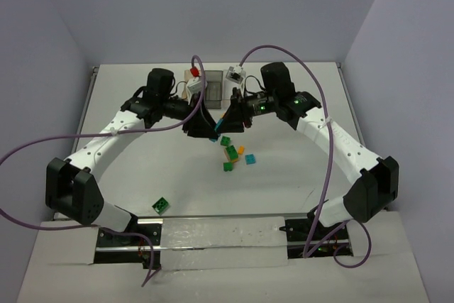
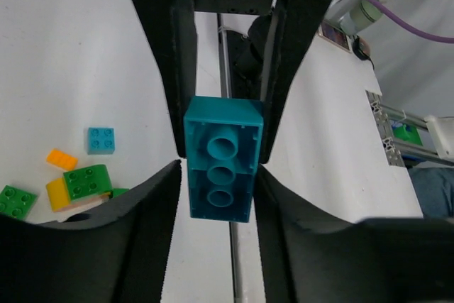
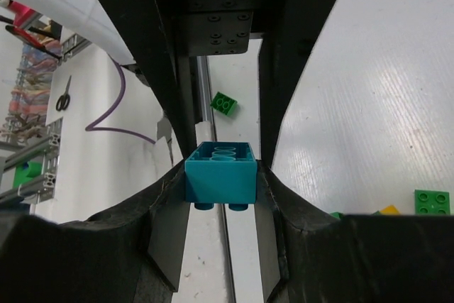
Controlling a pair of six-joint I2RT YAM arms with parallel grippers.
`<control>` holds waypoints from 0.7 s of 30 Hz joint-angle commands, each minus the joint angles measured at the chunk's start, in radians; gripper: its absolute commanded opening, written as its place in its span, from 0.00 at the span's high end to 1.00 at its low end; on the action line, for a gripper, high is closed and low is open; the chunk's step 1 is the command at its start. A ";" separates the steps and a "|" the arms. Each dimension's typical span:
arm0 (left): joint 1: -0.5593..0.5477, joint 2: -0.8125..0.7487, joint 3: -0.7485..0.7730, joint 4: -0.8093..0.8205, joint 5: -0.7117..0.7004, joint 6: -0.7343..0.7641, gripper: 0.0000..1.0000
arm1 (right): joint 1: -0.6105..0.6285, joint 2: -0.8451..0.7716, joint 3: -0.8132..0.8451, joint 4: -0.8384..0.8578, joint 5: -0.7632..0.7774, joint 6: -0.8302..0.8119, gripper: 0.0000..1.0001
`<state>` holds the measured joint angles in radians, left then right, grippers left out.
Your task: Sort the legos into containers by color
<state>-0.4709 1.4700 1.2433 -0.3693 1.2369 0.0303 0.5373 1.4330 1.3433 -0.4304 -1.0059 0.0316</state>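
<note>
My left gripper is shut on a teal-blue lego, hollow underside toward the camera. My right gripper is shut on the same teal-blue lego, studs pointing down. In the top view both grippers, left and right, hang close together above the table, just in front of the containers. Loose legos lie below them: green, a green-on-yellow stack, orange, teal and green.
One green lego lies alone at the near left, also in the right wrist view. A small white device and a red piece sit on the left arm. Purple cables arc over both arms. Walls enclose the table.
</note>
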 commanded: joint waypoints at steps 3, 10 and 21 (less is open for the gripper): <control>-0.001 0.003 0.051 -0.040 0.020 0.053 0.82 | 0.007 0.006 0.060 0.010 0.012 0.006 0.85; 0.118 0.031 0.103 -0.081 -0.141 0.064 1.00 | -0.041 -0.031 0.078 -0.049 0.147 0.011 0.00; 0.193 0.474 0.588 -0.161 -0.991 0.026 1.00 | -0.242 -0.087 0.058 -0.076 0.254 -0.019 0.00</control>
<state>-0.2677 1.7970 1.6657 -0.4927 0.5628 0.0852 0.3085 1.4018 1.3865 -0.4933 -0.8003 0.0321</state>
